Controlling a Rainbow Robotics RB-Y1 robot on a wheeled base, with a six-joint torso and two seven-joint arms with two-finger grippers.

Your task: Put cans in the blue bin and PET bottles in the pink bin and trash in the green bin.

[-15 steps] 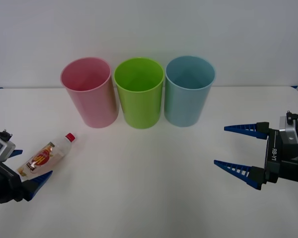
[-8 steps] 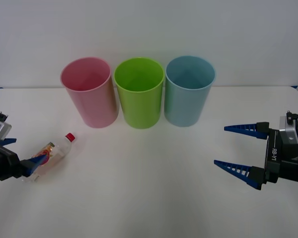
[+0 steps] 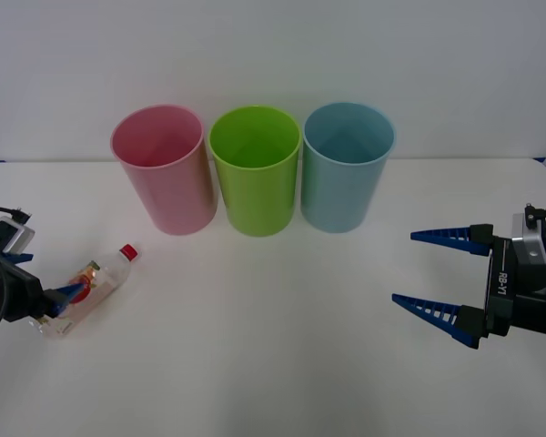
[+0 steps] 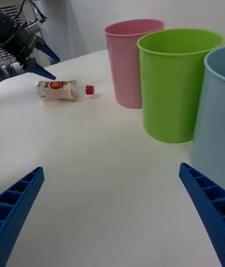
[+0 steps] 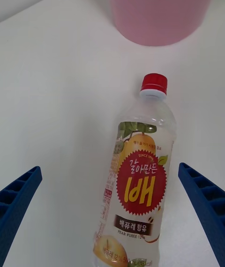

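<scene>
The PET bottle (image 3: pixel 96 282) lies on its side at the table's left, red cap pointing toward the pink bin (image 3: pixel 164 173). My left gripper (image 3: pixel 47 276) is open and hovers above the bottle's bottom end. In the left wrist view the bottle (image 5: pixel 140 178) lies between the blue fingers (image 5: pixel 18 196), touching neither. The green bin (image 3: pixel 255 177) and the blue bin (image 3: pixel 346 173) stand upright in a row to the right of the pink one. My right gripper (image 3: pixel 404 268) hangs open and holds nothing at the table's right.
The white table (image 3: pixel 273 346) stretches bare between the arms and in front of the bins. A white wall rises behind the bins. In the right wrist view the bottle (image 4: pixel 63 90) lies beside the pink bin (image 4: pixel 129 60), with the left gripper (image 4: pixel 52 67) over its base.
My left gripper has moved away from the table's front edge and come down lower above the bottle's base. The bottle, the bins and the right arm have not moved.
</scene>
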